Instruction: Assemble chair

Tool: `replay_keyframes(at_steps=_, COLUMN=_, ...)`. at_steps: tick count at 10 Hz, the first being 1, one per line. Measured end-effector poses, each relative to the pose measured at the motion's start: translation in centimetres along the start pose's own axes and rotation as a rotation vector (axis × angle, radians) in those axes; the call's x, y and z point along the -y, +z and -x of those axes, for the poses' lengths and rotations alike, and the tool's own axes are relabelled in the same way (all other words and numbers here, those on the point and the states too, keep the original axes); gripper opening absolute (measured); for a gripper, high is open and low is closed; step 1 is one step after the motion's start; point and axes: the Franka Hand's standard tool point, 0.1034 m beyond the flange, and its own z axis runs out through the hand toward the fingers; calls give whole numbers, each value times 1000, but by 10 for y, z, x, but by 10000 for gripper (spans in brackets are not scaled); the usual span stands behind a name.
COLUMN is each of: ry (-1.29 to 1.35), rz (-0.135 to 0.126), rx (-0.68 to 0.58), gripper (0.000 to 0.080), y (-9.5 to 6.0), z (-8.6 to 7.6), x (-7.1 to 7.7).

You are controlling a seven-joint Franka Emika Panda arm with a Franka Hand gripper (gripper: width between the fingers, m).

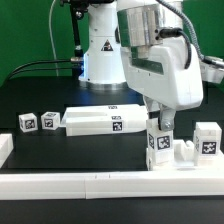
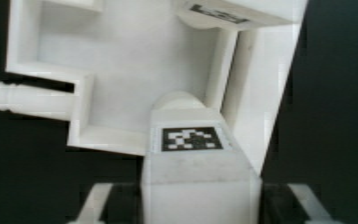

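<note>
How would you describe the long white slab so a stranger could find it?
Look at the robot's base at the back of the black table. The slab lies just before it. Unlike the small blocks beside it, it is long and low.

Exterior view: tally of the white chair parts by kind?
Small tagged blocks: 2
Long slab: 1
Upright tagged pieces: 2
Low notched piece: 1
Total: 6

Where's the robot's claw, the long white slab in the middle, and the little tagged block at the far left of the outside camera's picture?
gripper [image 1: 160, 127], exterior view, midway between its fingertips.
long white slab [image 1: 95, 120], exterior view, on its front face.
far-left tagged block [image 1: 26, 122], exterior view, on its tagged face.
</note>
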Motion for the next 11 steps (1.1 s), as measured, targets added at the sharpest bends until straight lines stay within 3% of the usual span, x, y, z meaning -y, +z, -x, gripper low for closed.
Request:
replay_keyframes(at_steps=1, ry=-185, rz=1, rx=-1, gripper=549, y=-1, z=-2, x=-1)
replay_keyframes(at_steps=2, ry=-315, rz=1, rx=-3, gripper=549, y=-3, z=-2, x=0)
replay_keyframes(at_steps=3, ry=-365, rz=2, rx=-1, gripper=628, y=-4, z=1, x=-1)
replay_keyframes(at_steps=6, ry=-579, rz=3, rx=-3, gripper=643, y=-3, z=-1, x=-2)
replay_keyframes(at_steps=9, ry=-1092, rz=42, rx=-13, gripper=648, y=3, z=-6, x=-4)
replay_keyframes(at_steps=11, ry=-1126, rz=52, rx=-10, gripper=635, y=6, z=-5, x=-5)
